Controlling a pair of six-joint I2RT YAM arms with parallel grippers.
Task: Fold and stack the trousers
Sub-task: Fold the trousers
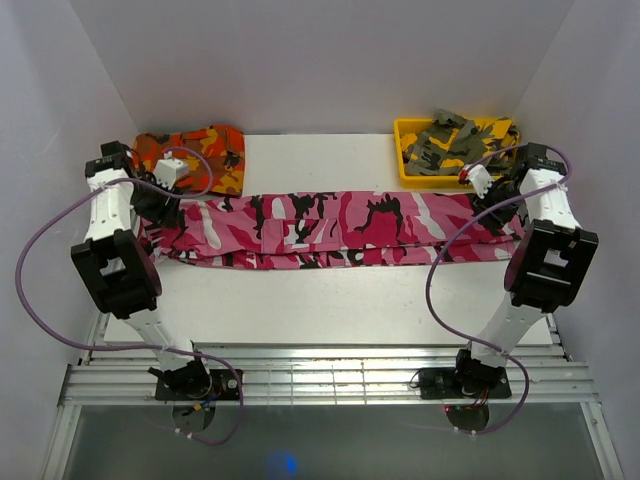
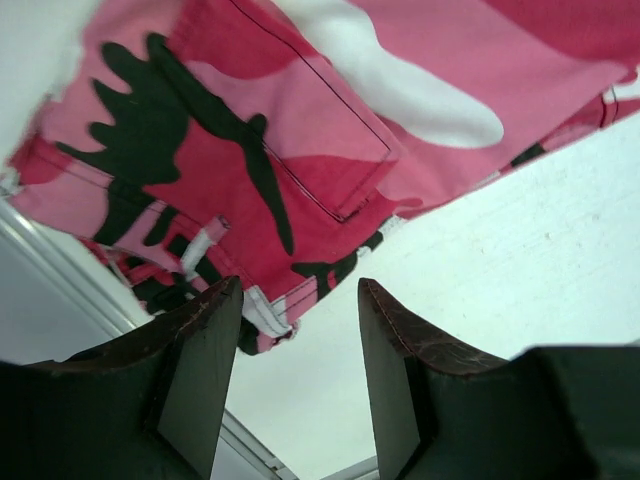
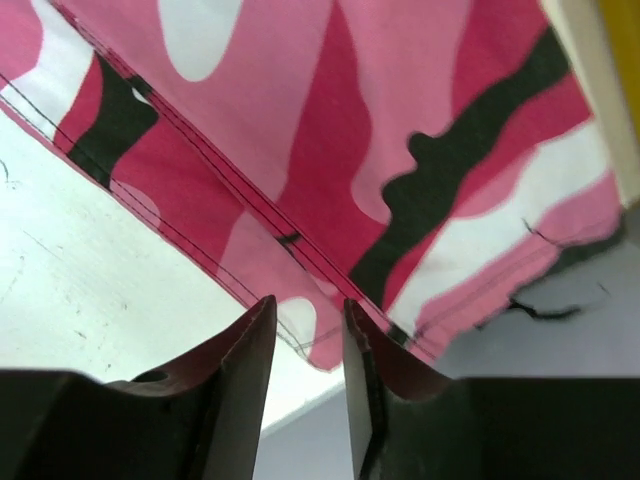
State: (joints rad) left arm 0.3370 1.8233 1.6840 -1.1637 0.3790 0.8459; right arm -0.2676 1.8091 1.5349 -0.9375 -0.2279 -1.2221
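Note:
The pink, magenta, white and black camouflage trousers [image 1: 340, 228] lie stretched left to right across the table, doubled lengthwise into a long band. My left gripper [image 1: 160, 215] is at their left end. In the left wrist view it [image 2: 298, 290] stands open above the trousers, with their fabric spreading just beyond the fingertips. My right gripper [image 1: 495, 215] is at the right end. In the right wrist view its jaws [image 3: 308, 305] are narrowly open, and a hem corner of the trousers [image 3: 350, 150] lies at the fingertips, ungripped.
Folded orange-red camouflage trousers [image 1: 195, 155] lie at the back left. A yellow bin [image 1: 405, 160] at the back right holds olive-grey camouflage trousers [image 1: 455, 140]. White walls enclose the table on three sides. The table's side edges are close to both grippers.

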